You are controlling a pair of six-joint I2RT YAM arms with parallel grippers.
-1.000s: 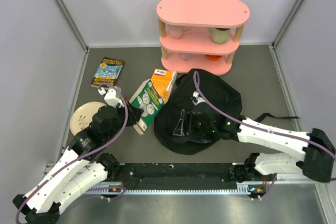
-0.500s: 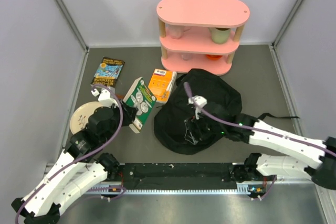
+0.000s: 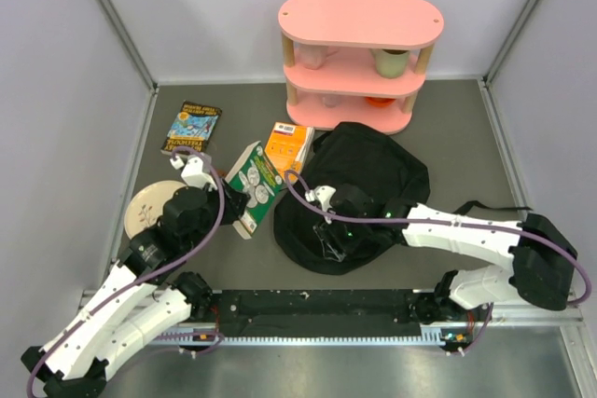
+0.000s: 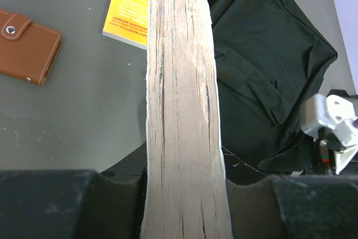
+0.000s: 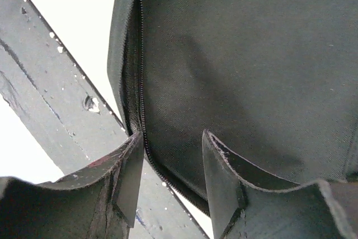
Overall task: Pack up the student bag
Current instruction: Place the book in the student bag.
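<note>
Student bag [image 3: 373, 174] slumped mid-table [image 3: 448, 128], mouth being readied for loading.

Lying floppy just in front of the pink shelf [image 3: 359, 62], zipper [image 5: 140, 82] edge turned toward the near left. Right end effector [image 5: 172, 138] set astride that zippered edge, fingers apart; clenched on the fabric or released, impossible to tell. Probably placed there to lift the mouth open. Left end effector [image 4: 183, 186] clenched on a green book [image 3: 256, 179], held on edge just left of the bag, seemingly poised to slide in once a gap appears. Orange book [image 3: 289, 144] flat by the bag's far-left side; blue book [image 3: 191, 128], plate [image 3: 145, 210] and brown wallet [image 4: 25, 46] farther out.
</note>
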